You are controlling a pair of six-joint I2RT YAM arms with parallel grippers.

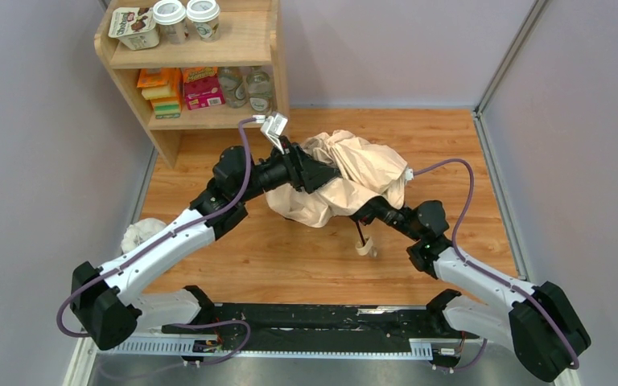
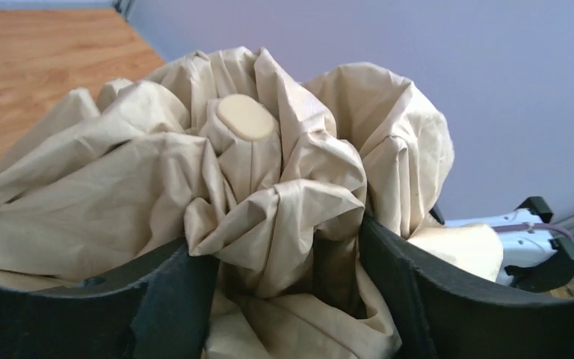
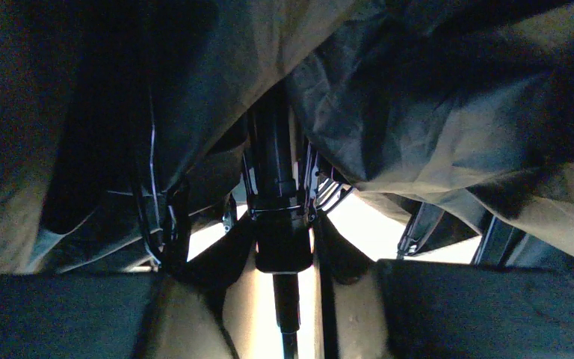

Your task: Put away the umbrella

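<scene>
Left end effector (image 2: 288, 250): released, jaws spread wide astride the top of the bunched canopy; loose folds bulge up between the fingers (image 2: 172, 299) but nothing looks pinched.
Right end effector (image 1: 372, 211): pushed in under the fabric from the right. The black shaft (image 3: 273, 172) runs between its fingers, and it is clenched on the shaft.
Umbrella (image 1: 354, 173): held up, collapsed but not wrapped, over mid-counter and just right of centre, between the two arms.
Canopy (image 2: 119, 209): pale beige, crumpled in deep soft folds.
Tip cap (image 2: 247, 118): round and beige, poking up through the fabric just beyond the left fingers.
Strap (image 1: 365, 246): hangs free at the near end, below the right end effector.
Handling (judged): light. The cloth is limp and slick, so it will slide and balloon if squeezed alone; the ribs underneath are thin and could bend.
Where to hold (judged): the rigid shaft or the tip cap, with fabric gathered against the shaft and the strap wound last.
Counter (image 1: 290, 257): wood, beneath the umbrella.
White bag (image 1: 141, 233): at the left edge, well apart.
Shelf unit (image 1: 233, 48): far left corner, stocked with food items.
</scene>
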